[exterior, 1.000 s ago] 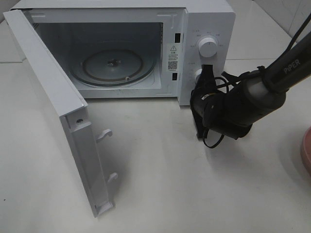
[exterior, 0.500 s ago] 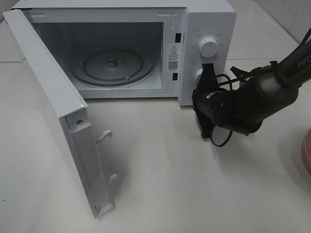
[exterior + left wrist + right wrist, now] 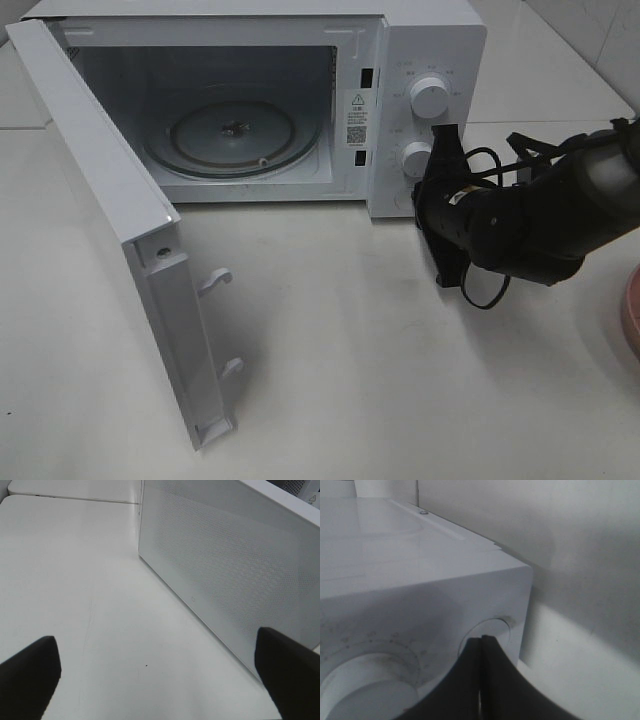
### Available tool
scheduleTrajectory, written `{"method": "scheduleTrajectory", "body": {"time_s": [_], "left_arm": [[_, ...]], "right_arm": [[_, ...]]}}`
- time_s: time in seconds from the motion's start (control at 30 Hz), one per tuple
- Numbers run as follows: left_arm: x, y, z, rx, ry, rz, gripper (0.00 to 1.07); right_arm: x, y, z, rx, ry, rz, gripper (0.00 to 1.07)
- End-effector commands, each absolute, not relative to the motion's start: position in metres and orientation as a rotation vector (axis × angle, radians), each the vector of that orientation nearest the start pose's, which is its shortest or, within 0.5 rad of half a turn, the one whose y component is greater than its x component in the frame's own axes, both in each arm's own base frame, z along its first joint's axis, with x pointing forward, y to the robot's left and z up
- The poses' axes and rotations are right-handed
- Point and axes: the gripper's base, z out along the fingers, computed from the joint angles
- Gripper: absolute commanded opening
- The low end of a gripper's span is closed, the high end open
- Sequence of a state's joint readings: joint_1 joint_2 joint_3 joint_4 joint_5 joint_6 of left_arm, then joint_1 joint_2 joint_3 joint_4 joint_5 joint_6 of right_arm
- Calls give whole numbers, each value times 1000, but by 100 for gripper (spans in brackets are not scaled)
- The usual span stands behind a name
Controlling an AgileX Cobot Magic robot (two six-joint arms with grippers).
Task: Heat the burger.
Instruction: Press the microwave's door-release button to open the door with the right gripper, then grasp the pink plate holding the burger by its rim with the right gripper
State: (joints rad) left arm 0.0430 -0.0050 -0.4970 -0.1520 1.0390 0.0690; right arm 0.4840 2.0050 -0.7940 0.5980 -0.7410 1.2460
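While its fingers (image 3: 495,680) press tightly together, the right gripper (image 3: 481,641) points at the lower knob (image 3: 414,157) of the microwave (image 3: 430,45) (contact unclear). The left gripper (image 3: 160,680) holds its fingers wide apart over the table (image 3: 75,580), beside the swung-open door (image 3: 100,170). Where the burger lies cannot be told.

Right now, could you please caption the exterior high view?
Microwave door open; right gripper, fingers shut, beside the lower knob.

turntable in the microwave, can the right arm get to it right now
Probably yes. The door stands swung wide, nothing sits on the turntable or in front of the opening, and the right arm is beside it at the lower knob, jaws shut.
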Motion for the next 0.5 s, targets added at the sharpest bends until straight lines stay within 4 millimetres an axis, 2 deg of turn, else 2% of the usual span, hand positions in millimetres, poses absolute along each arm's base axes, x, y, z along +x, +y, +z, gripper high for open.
{"method": "scheduleTrajectory", "body": {"time_s": [0.03,0.1,0.17,0.27,0.33,0.5], "left_arm": [[-7,-13,279,29,1991,-117,98],[-7,-13,279,29,1991,-117,98],[-7,-13,279,29,1991,-117,98],[-7,-13,279,29,1991,-117,98],[-7,-13,279,29,1991,-117,98],[-7,-13,279,29,1991,-117,98]], "right_arm": [[323,133,117,1391,1646,976,0],[320,132,118,1384,1664,972,0],[306,130,124,1350,1749,957,0],[302,129,126,1333,1782,948,0],[289,131,134,1197,1915,931,0],[279,133,143,1045,2048,908,0]]}}
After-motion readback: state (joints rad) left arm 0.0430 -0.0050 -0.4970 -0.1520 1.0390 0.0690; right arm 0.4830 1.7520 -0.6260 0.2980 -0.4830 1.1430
